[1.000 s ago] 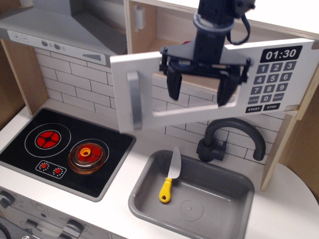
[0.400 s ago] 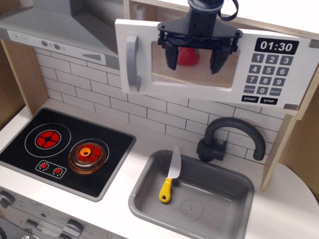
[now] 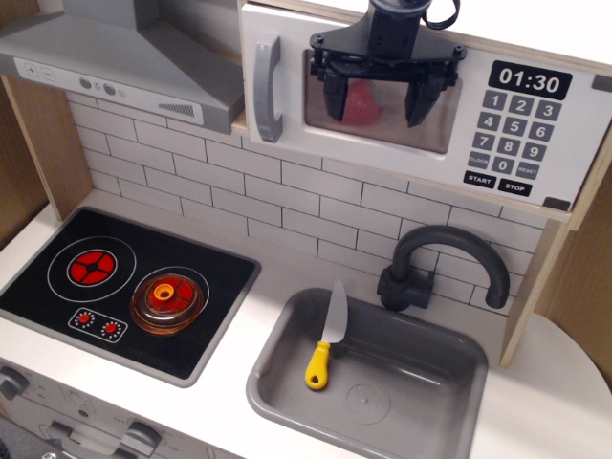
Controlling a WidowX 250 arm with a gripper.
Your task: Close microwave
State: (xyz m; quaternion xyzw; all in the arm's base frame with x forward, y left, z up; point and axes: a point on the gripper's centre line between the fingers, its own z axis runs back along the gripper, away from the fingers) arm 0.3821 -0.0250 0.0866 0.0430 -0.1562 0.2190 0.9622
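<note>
The microwave (image 3: 411, 153) sits high on the wall, a pale wood box with a white door. Its door lies flat against the box. The grey vertical bar handle (image 3: 267, 88) is at the door's left. The black keypad (image 3: 510, 134) with digits 01:30 is at the right. A red object (image 3: 361, 102) shows behind the clear window. My gripper (image 3: 377, 96) is open, its black fingers (image 3: 337, 94) spread against the window, one on each side of the red object.
A grey range hood (image 3: 124, 67) slants at the upper left. Below are a black hob (image 3: 124, 292) with an orange pot lid (image 3: 169, 298), a grey sink (image 3: 368, 378) holding a yellow-handled knife (image 3: 325, 337), and a black faucet (image 3: 440, 263).
The door has swung from wide open to flat against the microwave box. My gripper moved up and back with it, staying open against the window.
</note>
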